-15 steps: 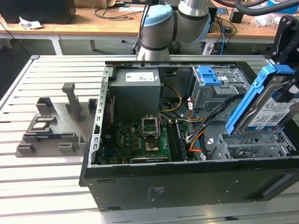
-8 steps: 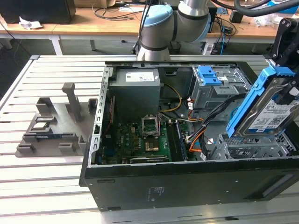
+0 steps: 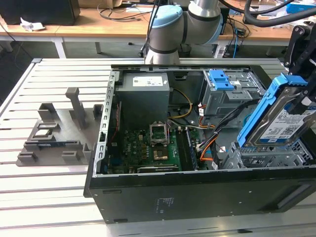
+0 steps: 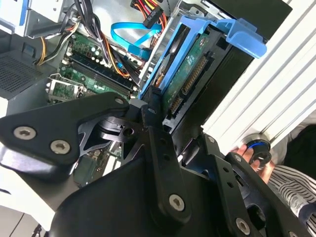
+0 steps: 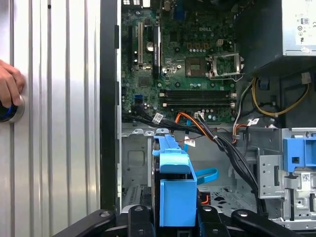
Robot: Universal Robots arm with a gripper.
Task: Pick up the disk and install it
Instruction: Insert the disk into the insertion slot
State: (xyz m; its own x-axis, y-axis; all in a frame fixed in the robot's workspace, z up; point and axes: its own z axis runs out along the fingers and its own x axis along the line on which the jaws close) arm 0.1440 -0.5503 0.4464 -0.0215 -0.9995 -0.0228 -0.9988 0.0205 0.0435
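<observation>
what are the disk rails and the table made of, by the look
The rails on the disk are likely moulded plastic: bright blue, with a dull sheen and rounded tabs. The table seems to be aluminium: pale grey and brushed-looking, with long straight slots like extruded profiles.

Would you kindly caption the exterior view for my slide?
Gripper holds the disk tilted over the drive cage of the open computer case.

Disk (image 5: 171,165) in blue rails, edge-on, clamped in hand (image 5: 174,215) over open PC case (image 5: 109,98); motherboard (image 5: 187,64) beyond; person's fingers (image 5: 7,84) on slatted desk (image 5: 59,128).
</observation>
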